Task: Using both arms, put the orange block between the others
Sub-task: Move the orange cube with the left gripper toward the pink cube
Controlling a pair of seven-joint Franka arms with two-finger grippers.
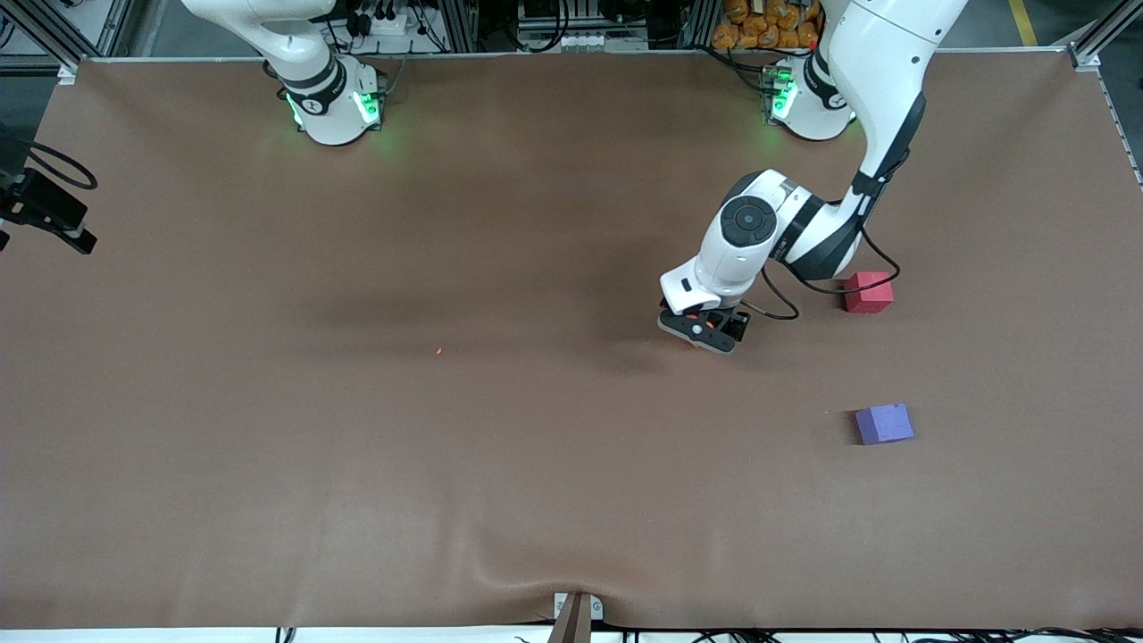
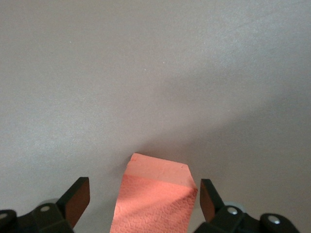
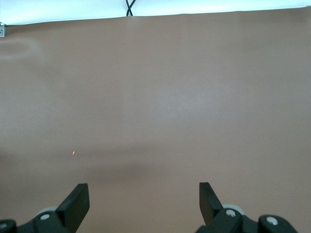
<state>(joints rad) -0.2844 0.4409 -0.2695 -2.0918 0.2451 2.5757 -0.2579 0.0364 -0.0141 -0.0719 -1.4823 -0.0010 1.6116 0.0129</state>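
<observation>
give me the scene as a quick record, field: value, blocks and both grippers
orange block: on the table, between the left gripper's open jaws, not yet clamped
left gripper: low over the orange block, jaws open
red-pink cube: on the table, toward the left arm's end
purple-blue cube: nearer the front camera than the red-pink cube, apart from it
right gripper: jaws open, holds nothing, bare table below; arm waits
gap between cubes: unfilled

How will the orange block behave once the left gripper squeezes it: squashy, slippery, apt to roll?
The orange block looks like matte, pebbled foam: probably light, slightly squashy, not slippery. Flat faces suggest it won't roll. It sits skewed between the open left gripper, so it may twist as the jaws close.
</observation>
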